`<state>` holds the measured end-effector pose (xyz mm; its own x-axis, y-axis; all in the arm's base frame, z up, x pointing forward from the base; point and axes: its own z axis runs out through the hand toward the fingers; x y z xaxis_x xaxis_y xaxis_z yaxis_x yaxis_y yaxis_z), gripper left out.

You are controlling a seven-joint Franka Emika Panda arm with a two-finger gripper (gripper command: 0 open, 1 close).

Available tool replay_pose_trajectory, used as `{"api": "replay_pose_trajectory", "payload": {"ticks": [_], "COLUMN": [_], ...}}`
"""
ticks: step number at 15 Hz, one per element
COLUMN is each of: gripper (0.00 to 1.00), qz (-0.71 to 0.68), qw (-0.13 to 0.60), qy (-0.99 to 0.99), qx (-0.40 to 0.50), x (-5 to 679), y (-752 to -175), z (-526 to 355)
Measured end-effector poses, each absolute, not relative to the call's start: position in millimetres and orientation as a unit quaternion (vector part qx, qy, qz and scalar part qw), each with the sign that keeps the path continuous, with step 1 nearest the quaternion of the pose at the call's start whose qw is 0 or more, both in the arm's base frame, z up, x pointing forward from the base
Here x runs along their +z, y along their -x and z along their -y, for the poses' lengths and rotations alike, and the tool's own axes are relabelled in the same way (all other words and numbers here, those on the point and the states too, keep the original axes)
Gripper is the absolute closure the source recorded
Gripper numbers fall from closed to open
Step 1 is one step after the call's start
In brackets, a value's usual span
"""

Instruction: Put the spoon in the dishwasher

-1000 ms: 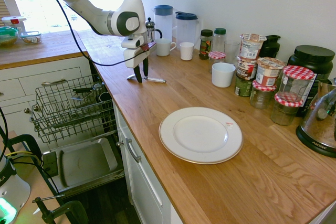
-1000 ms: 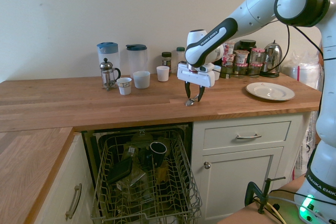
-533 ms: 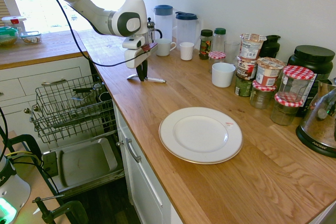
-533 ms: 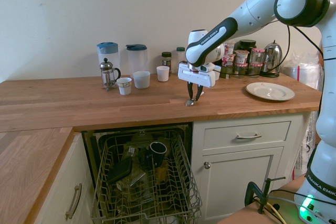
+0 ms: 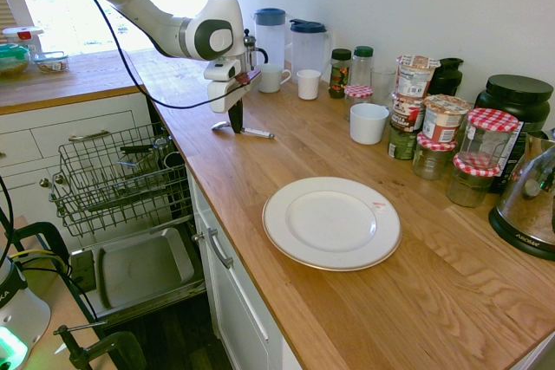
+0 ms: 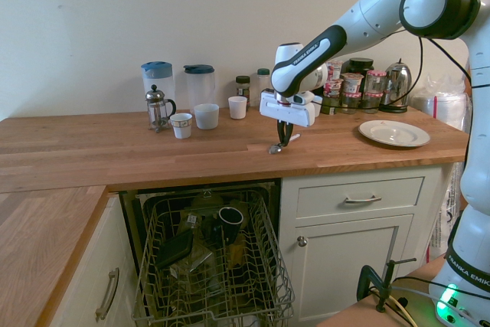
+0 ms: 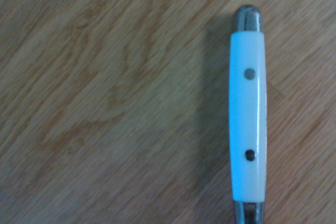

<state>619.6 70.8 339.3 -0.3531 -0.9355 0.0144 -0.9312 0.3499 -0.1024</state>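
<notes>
Both jaws of the gripper (image 5: 236, 126), apart a second ago, now clamp the spoon (image 5: 246, 132), ready for lifting toward the dishwasher (image 5: 121, 181).

Spoon (image 7: 247, 119): pale glossy handle scale, two rivets, metal ends. Worktop (image 5: 364, 301): grained wood, matt. Plate (image 5: 331, 223): glossy white.

Spoon (image 5: 245, 132) flat on wooden counter, white-handled, dishwasher (image 6: 210, 266) open, rack pulled out

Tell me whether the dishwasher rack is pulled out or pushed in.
Pulled out: the rack sticks forward past the counter edge, holding a mug, above the lowered door.
</notes>
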Motion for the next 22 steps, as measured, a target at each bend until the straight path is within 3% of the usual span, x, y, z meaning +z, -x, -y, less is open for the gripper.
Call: {"api": "replay_pose_trajectory", "payload": {"ticks": [4, 10, 18, 22], "gripper": [1.0, 1.0, 1.0, 1.0], "qz": [-0.793, -0.706, -0.615, -0.59], "qw": [0.034, 0.025, -0.026, -0.047], "qy": [0.604, 0.699, 0.781, 0.801], "qx": [-0.077, -0.107, -0.108, -0.093], "x": [378.3, 416.2, 363.3, 327.7], "y": [-598.8, -515.8, -413.7, -391.7], "z": [-97.2, -242.6, -350.8, -371.8]}}
